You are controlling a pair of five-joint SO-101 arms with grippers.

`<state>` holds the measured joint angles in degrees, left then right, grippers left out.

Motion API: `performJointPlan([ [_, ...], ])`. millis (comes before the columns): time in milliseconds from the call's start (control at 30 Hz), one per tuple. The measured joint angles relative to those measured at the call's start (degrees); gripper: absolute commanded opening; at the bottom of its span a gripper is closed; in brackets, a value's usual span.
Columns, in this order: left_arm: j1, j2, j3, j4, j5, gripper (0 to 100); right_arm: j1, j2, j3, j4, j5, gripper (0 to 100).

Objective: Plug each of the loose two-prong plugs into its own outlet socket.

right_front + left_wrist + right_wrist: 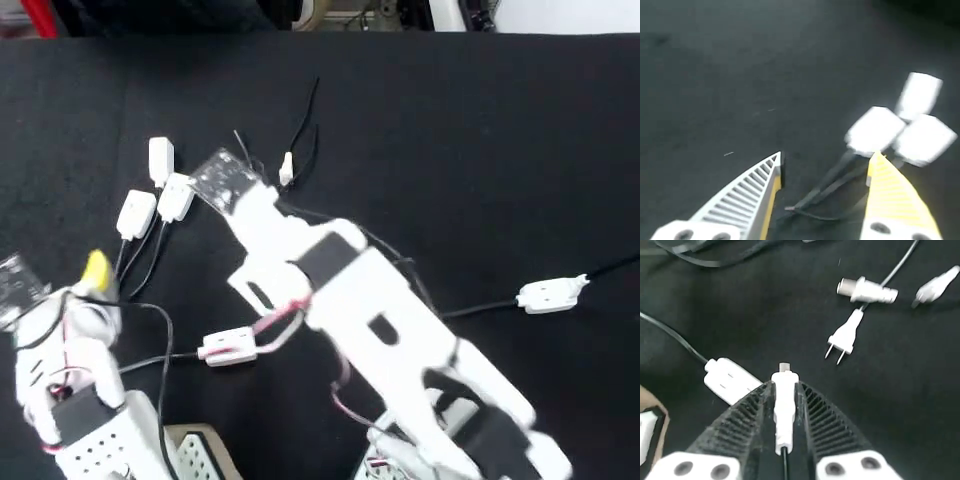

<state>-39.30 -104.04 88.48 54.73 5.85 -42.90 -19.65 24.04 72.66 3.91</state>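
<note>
Closest to us in the right wrist view, our right hand (785, 386) is pinched narrow on the held plug (784, 415). The plug lies lengthwise between the two dark ribbed fingers (740, 425), with its metal tip poking just past the fingertips and its dark cable running back toward the wrist. Just beside one finger, a white socket block (729, 380) lies flat on the black table (900, 405). It is close to the held plug, though we cannot tell whether they touch. Farther out lies a loose two-prong plug (842, 337), its prongs pointing back toward the hand. Beyond it we see a white cylindrical connector (867, 290) and another white piece (937, 287), too blurred for us to name.

In the left wrist view our left hand (827, 157) is spread wide and holds nothing, with one white ribbed finger and one yellow finger. Dark cables (830, 185) run out between the fingertips to a cluster of three sockets (875, 131) lying close together on the table.

In the high view the left arm sits at the lower left of the frame. The right arm stretches from the lower right up toward the upper left, and its hand ends just right of the cluster. A lower-centre socket (228, 346) lies near the bottom of the frame with pink wires beside it. A right-edge socket (550, 293) lies at mid-height, well apart from the rest.
</note>
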Motion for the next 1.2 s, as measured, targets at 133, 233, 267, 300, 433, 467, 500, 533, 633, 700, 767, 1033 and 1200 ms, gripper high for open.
performJointPlan([
  [133, -4.0, 0.0, 1.3, 0.0, 0.0, 28, -4.4, 9.8, -2.5, 1.7, -2.3, 1.2],
  [233, -4.3, 0.0, 1.4, 0.0, 0.0, 28, -9.3, 14.0, -2.6, 0.1, -5.0, 1.2],
  [267, -4.4, 0.0, 1.4, 0.0, 0.0, 28, -10.1, 14.9, -2.5, -0.9, -6.0, 1.2],
  [300, -4.6, 0.0, 1.5, 0.0, -0.1, 28, -10.5, 15.0, -1.8, -1.8, -6.8, 1.2],
  [433, -4.9, 0.0, 1.9, 0.0, -0.1, 28, -11.2, 15.4, -0.9, -3.1, -9.8, 1.2],
  [467, -4.9, 0.0, 1.9, 0.0, -0.1, 28, -11.2, 15.4, -0.6, -3.1, -10.2, 1.2],
  [500, -5.2, 0.0, 1.9, 0.0, -0.1, 28, -11.2, 15.4, -0.4, -3.2, -10.5, 1.2],
  [533, -5.7, 0.0, 1.9, 0.0, -0.1, 28, -11.2, 15.4, -0.4, -3.2, -10.7, 1.2],
  [633, -6.2, 0.0, 2.5, -0.1, -0.1, 28, -11.2, 15.4, -0.4, -2.5, -10.9, 1.2],
  [700, -6.3, 0.0, 2.6, -0.3, -0.1, 28, -11.2, 15.4, -0.4, -2.1, -10.9, 1.2],
  [767, -6.3, 0.0, 2.6, -0.3, -0.1, 28, -11.0, 15.4, -0.4, -1.0, -10.9, 1.2],
  [1033, -6.2, 0.0, 2.6, -0.3, -0.1, 28, -7.7, 15.4, -0.4, 3.2, -7.9, 1.2],
  [1200, -6.2, 0.0, 2.6, -0.3, -0.1, 28, -7.8, 15.9, -0.4, 3.5, -7.6, 1.2],
])
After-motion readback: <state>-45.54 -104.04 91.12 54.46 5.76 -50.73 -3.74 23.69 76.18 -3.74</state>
